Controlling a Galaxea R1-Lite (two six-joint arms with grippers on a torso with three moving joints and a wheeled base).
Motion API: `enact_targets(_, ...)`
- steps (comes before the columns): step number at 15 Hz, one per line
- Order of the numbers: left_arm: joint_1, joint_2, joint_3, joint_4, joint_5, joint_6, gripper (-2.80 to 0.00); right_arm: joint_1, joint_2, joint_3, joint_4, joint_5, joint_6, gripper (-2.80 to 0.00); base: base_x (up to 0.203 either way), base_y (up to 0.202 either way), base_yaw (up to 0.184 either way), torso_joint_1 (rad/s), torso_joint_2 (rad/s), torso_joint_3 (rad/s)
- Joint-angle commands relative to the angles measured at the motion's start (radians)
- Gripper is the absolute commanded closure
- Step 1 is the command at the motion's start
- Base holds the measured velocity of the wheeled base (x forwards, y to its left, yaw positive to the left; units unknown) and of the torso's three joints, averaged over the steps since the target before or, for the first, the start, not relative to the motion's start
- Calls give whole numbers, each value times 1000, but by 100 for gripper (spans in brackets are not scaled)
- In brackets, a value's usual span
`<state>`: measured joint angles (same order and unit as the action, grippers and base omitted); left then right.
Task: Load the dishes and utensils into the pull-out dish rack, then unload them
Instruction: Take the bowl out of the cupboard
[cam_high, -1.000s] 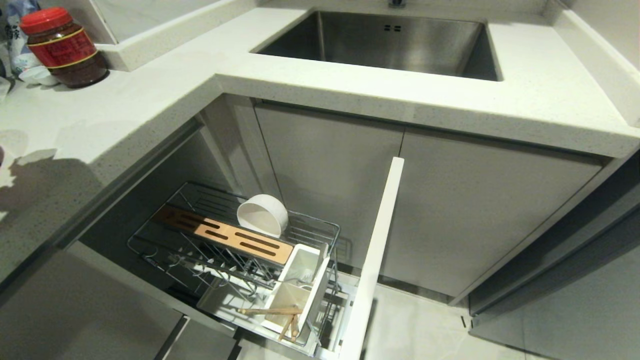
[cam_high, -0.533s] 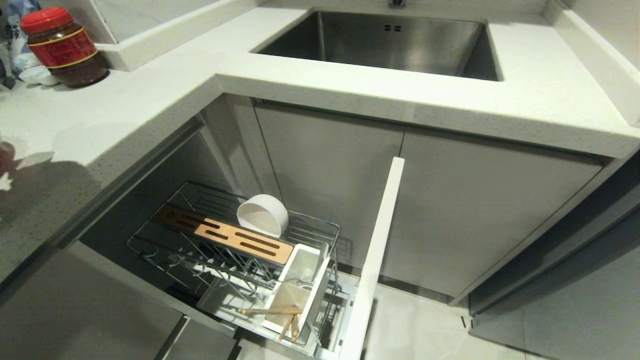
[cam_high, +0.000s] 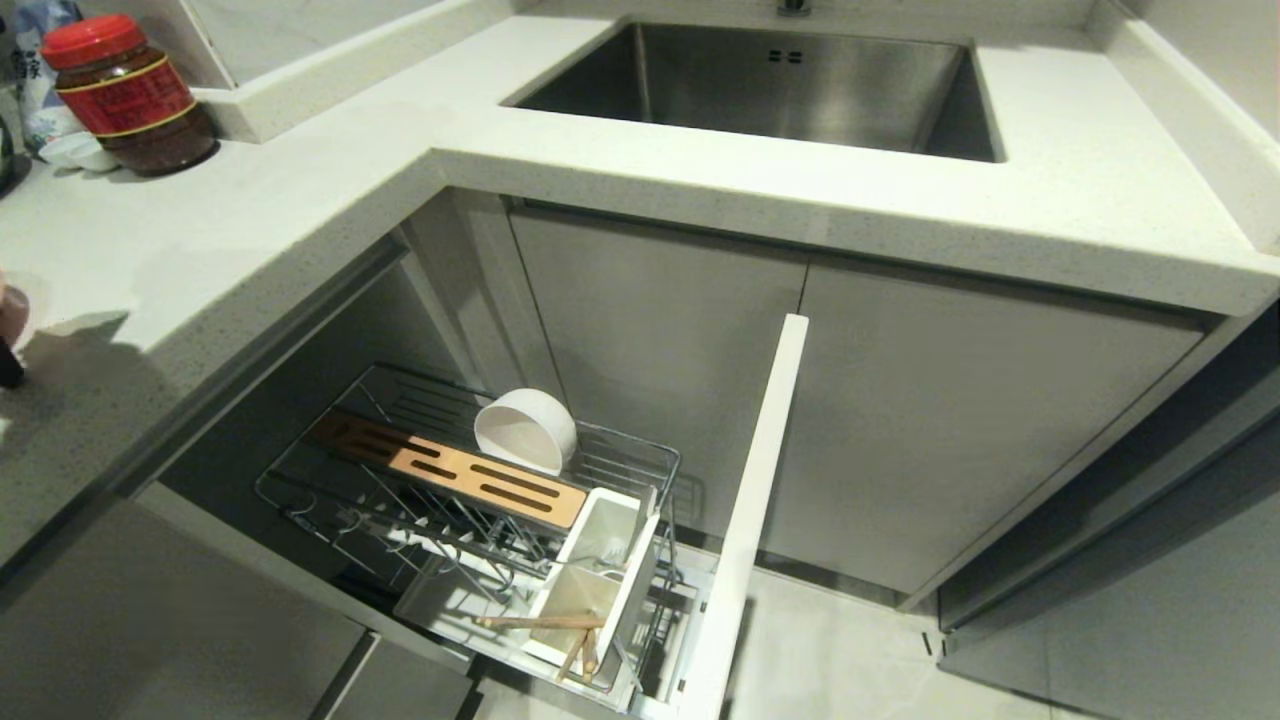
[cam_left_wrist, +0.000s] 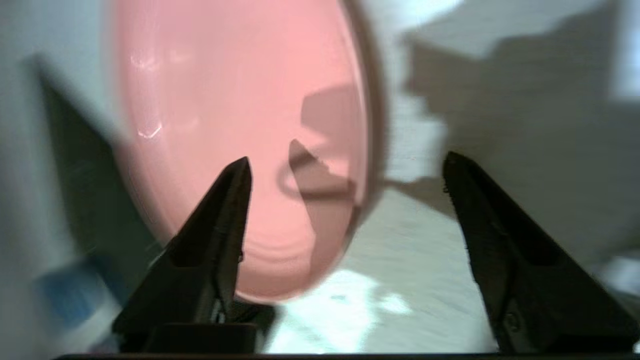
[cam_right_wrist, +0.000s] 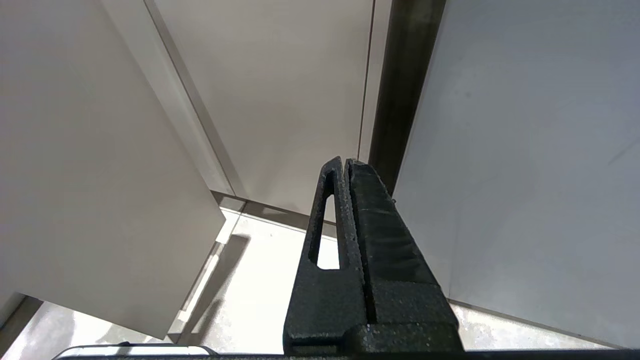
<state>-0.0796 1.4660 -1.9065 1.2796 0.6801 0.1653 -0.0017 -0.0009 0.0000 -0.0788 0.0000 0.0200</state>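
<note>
A pale-pink plate (cam_left_wrist: 240, 125) lies on the white counter (cam_left_wrist: 425, 280) at the far left. My left gripper (cam_left_wrist: 345, 160) is open over the plate's near rim and grips nothing. One fingertip (cam_left_wrist: 235, 200) is above the plate, the other above bare counter. In the head view only a sliver of that plate (cam_high: 12, 305) shows at the left edge. The pull-out dish rack (cam_high: 640, 462) is drawn out below the counter. An off-white bowl (cam_high: 525, 430) stands on its side in it, behind the wooden strip (cam_high: 450, 468). Wooden chopsticks (cam_high: 545, 622) lie across a white cup. My right gripper (cam_right_wrist: 344, 161) is shut, parked low by the cabinet doors.
The rack's white front panel (cam_high: 750, 510) juts out toward me over the floor. A steel sink (cam_high: 800, 90) is set in the counter at the back. A red-lidded jar (cam_high: 130, 95) stands at the far left corner.
At the left edge of the head view the pink plate's sliver and a dark gripper tip have come into sight, and the shadow on the counter has shifted. The rack's contents have not moved.
</note>
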Motion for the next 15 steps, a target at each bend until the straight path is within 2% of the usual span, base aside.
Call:
enact_targets(1, -63, -60, -22, 4, -81, -16, -280, 0, 1, 26, -1, 0, 0, 0, 0, 0, 0, 0, 0, 0)
enact_targets(2, -110, -96, -23, 2, -121, -27, -280, 0, 1, 26, -1, 0, 0, 0, 0, 0, 0, 0, 0, 0)
enact_targets(5, -214, -197, -13, -61, -249, -130, -280, 0, 1, 26, -1, 0, 0, 0, 0, 0, 0, 0, 0, 0)
enact_targets(6, -252, -236, -3, -102, -312, -161, 0, 0, 1, 26, -1, -2, 0, 0, 0, 0, 0, 0, 0, 0)
enact_targets(7, -286, -266, 11, -157, -376, -189, 0, 0, 1, 26, -1, -1, 0, 0, 0, 0, 0, 0, 0, 0)
enact_targets(8, -339, -292, 30, -238, -438, -251, 0, 0, 1, 26, -1, 0, 0, 0, 0, 0, 0, 0, 0, 0)
enact_targets(10, -413, -308, 71, -353, -499, -427, 0, 0, 1, 26, -1, -1, 0, 0, 0, 0, 0, 0, 0, 0)
enact_targets(12, -477, -287, 148, -494, -518, -607, 0, 0, 1, 26, -1, 0, 0, 0, 0, 0, 0, 0, 0, 0)
enact_targets(13, -494, -260, 165, -549, -510, -644, 0, 0, 1, 26, -1, 0, 0, 0, 0, 0, 0, 0, 0, 0)
enact_targets(14, -503, -245, 186, -568, -485, -702, 0, 0, 1, 26, -1, 0, 0, 0, 0, 0, 0, 0, 0, 0)
enact_targets(15, -503, -216, 191, -573, -469, -792, 0, 0, 1, 26, -1, 0, 0, 0, 0, 0, 0, 0, 0, 0)
